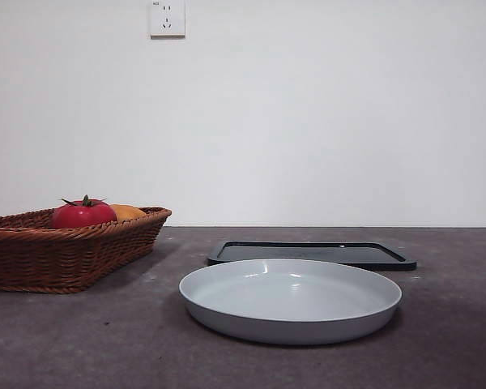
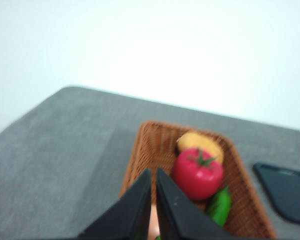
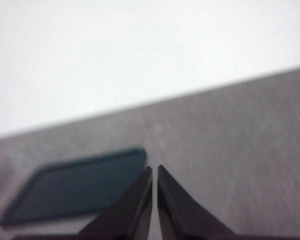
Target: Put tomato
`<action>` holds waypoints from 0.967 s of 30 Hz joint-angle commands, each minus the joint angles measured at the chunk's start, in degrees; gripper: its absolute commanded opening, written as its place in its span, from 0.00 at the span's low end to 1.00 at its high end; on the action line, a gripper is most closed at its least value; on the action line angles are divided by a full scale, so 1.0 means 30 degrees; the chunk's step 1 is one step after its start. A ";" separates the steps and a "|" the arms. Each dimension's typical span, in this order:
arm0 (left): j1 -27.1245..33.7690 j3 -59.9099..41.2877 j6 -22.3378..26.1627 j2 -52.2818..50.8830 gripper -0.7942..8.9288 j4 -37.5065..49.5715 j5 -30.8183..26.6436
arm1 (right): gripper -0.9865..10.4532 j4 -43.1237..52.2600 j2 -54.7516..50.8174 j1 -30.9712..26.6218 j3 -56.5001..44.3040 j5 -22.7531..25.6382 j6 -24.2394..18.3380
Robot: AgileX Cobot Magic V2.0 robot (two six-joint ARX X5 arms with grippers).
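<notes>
sitting in the wicker basket [image 1: 65, 251] at the left side of the bench [image 1: 81, 340], the tomato [image 2: 197, 173] rests between an orange-yellow fruit [image 2: 200, 144] and a green vegetable [image 2: 219, 206], touching or nearly touching both. its skin looks glossy and smooth, so i judge it slippery and likely to roll or squirt out of a pinch; it seems rounded and firm, probably light. the best hold would be across its widest girth, jaws straddling the sides — not on the small green stem on top, which offers nothing solid.

the left gripper [image 2: 153, 172] hovers above the basket's near end with its jaws pressed together and grasping nothing; they would need to spread before descending. the right gripper [image 3: 155, 170] waits over bare bench beside the dark tray [image 3: 75, 185], jaws likewise closed and empty.

what hampers the grab: the basket's woven wall on one side and the two neighbours crowding the tomato, leaving little room for a jaw to slip in. a grey plate [image 1: 290, 300] stands clear in the middle of the bench, the dark tray just behind it — either looks reachable as a place to set the tomato down.
</notes>
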 commanded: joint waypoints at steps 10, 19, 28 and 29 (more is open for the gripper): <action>-0.0051 0.7155 -0.0554 0.5151 0.10 -0.2973 0.3555 | 0.09 -0.4510 0.2922 0.0080 0.6499 -0.3162 0.1909; -0.0270 1.2050 -0.0510 0.9515 0.10 -0.4976 0.7249 | 0.09 -0.8415 0.6870 0.0080 1.0907 -0.7074 0.0372; -0.1880 1.4739 0.0430 1.2772 0.10 -0.8429 1.0098 | 0.09 -1.1482 1.0972 0.1428 1.4673 -0.7555 -0.2055; -0.2098 1.4950 0.0503 1.3165 0.10 -0.8859 1.0382 | 0.09 -1.1657 1.1387 0.1756 1.4928 -0.7541 -0.2251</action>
